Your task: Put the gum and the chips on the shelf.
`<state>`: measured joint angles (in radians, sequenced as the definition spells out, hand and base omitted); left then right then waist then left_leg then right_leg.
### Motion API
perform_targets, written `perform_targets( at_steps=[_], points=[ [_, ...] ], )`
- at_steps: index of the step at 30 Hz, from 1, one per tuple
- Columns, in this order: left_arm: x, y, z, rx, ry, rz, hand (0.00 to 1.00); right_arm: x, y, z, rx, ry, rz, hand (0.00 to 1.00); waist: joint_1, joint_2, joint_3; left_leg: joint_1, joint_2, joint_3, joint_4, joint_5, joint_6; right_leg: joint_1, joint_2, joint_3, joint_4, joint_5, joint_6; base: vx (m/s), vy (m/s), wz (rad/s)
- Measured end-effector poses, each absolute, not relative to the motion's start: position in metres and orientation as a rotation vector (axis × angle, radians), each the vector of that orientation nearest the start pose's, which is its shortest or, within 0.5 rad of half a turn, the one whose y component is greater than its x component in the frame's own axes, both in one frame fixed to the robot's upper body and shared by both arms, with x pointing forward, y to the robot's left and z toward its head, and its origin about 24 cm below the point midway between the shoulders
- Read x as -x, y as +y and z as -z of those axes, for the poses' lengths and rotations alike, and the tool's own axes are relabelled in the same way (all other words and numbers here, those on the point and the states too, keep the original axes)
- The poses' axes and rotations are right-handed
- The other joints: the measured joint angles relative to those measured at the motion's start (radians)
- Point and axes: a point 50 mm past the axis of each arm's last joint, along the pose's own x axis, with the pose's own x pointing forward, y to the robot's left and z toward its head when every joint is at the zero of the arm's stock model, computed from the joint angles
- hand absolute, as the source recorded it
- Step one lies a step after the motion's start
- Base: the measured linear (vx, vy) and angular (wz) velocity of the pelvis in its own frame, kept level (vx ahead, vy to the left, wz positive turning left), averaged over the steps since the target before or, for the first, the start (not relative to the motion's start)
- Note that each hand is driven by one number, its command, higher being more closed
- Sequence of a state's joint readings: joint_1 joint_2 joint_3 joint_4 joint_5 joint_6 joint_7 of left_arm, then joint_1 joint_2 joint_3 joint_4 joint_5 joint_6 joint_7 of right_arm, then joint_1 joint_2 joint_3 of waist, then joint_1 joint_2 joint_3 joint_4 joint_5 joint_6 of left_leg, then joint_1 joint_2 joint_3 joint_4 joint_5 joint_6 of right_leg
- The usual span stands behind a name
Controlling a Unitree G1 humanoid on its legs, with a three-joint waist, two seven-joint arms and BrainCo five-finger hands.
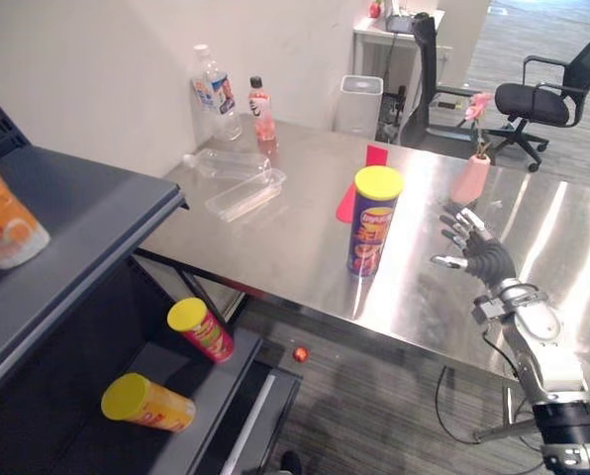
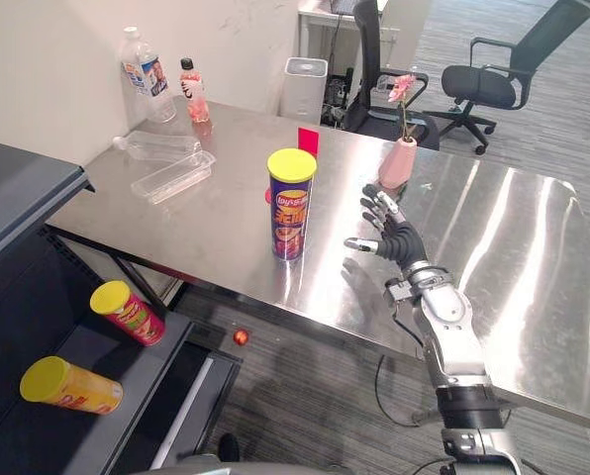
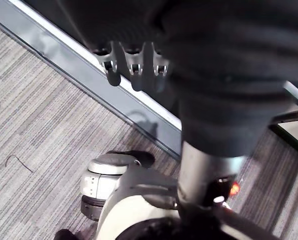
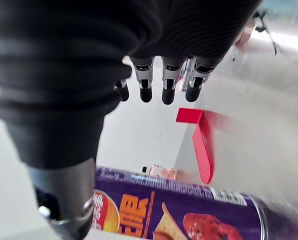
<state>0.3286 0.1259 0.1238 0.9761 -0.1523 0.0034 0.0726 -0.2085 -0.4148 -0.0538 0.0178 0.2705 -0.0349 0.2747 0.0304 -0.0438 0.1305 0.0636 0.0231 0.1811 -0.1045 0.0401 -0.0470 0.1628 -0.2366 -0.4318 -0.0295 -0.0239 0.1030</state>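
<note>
The purple chips can (image 1: pixel 374 223) with a yellow lid stands upright on the steel table (image 1: pixel 275 252), not far from its front edge. Seen close in the right wrist view, its label carries a round red-and-yellow badge, pale lettering and a picture of chips. Just behind the can lies a red flat object (image 2: pixel 308 141); whether it is the gum cannot be told. The right hand (image 2: pixel 399 237) hovers over the table to the can's right, near it but apart, fingers spread and straight, holding nothing. Farther back on that side stands a pink vase (image 1: pixel 470 178) with a flower. Toward the wall are a clear plastic tray (image 1: pixel 245 194), a clear bottle lying on its side (image 1: pixel 221 163), an upright water bottle (image 1: pixel 216 94) and a small pink drink bottle (image 1: pixel 262 111). The dark shelf (image 1: pixel 87 213) stands left of the table; on its lower board stand a red chips can (image 1: pixel 202 330) and an orange chips can (image 1: pixel 148 403), both yellow-lidded. The left hand (image 3: pixel 134 67) hangs above the carpet with relaxed, empty fingers.
</note>
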Motion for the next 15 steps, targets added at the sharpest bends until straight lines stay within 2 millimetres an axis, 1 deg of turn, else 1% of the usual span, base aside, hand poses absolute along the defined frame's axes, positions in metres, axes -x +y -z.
perform_targets(
  at_steps=[5,8,12,15],
  points=[
    [-0.006,0.223,0.164,0.045,1.268,-0.414,0.0,-0.292,-0.199,-0.121,0.212,-0.229,-0.331,0.0,0.003,0.0,0.001,-0.005,0.002,-0.005,0.0,0.003,-0.001,-0.001,0.002,0.0,-0.001,0.0,0.0,0.0,-0.009,0.04],
    [-0.006,0.223,0.164,0.045,1.268,-0.414,0.0,-0.294,-0.197,-0.124,0.216,-0.237,-0.341,0.0,0.003,0.0,0.001,-0.005,0.002,-0.005,0.0,0.004,-0.001,-0.001,0.002,0.0,-0.001,0.0,0.0,0.0,0.0,0.0],
    [-0.006,0.224,0.164,0.045,1.271,-0.411,0.0,-0.295,-0.189,-0.123,0.221,-0.228,-0.377,0.0,0.003,0.002,0.002,-0.005,0.003,-0.004,0.0,0.004,-0.001,-0.001,0.003,0.001,-0.001,0.0,0.0,0.0,0.0,0.0],
    [-0.007,0.223,0.164,0.046,1.272,-0.409,0.0,-0.296,-0.188,-0.123,0.227,-0.226,-0.379,0.0,0.007,0.002,0.002,-0.005,0.004,-0.005,0.0,0.004,-0.001,-0.001,0.004,0.0,-0.001,0.0,0.0,0.0,0.0,0.0]
  ],
)
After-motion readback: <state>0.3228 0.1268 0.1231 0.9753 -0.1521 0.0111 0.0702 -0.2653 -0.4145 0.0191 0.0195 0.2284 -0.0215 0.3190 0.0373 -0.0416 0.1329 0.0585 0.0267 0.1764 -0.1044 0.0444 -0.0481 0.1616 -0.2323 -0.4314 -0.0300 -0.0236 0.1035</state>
